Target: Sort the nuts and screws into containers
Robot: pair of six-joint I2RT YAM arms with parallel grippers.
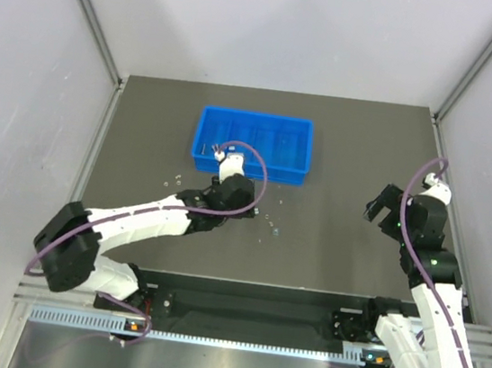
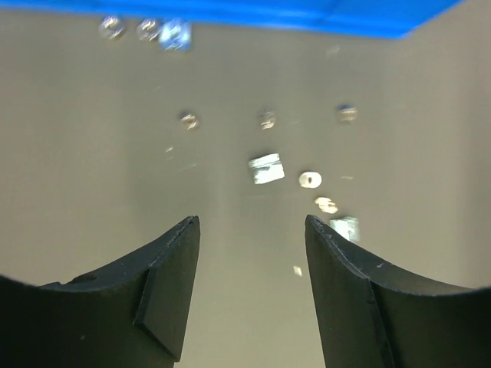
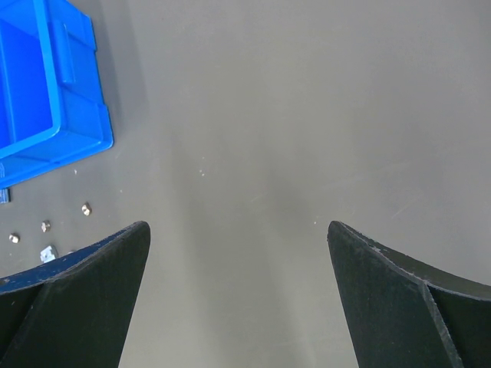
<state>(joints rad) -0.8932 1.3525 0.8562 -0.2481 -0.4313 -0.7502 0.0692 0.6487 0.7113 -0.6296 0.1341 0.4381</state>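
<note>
The blue tray of containers (image 1: 255, 115) lies at the back middle of the table. My left gripper (image 1: 221, 153) hovers in front of the middle of the tray, open, with nothing between its fingers (image 2: 252, 222). Under and ahead of it, several small silvery pieces lie on the grey table: a ring-shaped nut (image 2: 309, 179), a blurred bright piece (image 2: 266, 169) and more near the tray's edge (image 2: 230, 11). They are too blurred to tell screws from nuts. My right gripper (image 1: 377, 206) hangs wide open at the right, over bare table (image 3: 238, 226).
A few loose pieces (image 1: 271, 216) lie on the table in front of the tray, and others (image 1: 174, 177) to its left. The right wrist view shows the tray's corner (image 3: 77, 115) and small nuts (image 3: 86, 208) at its left edge. Grey walls enclose the table.
</note>
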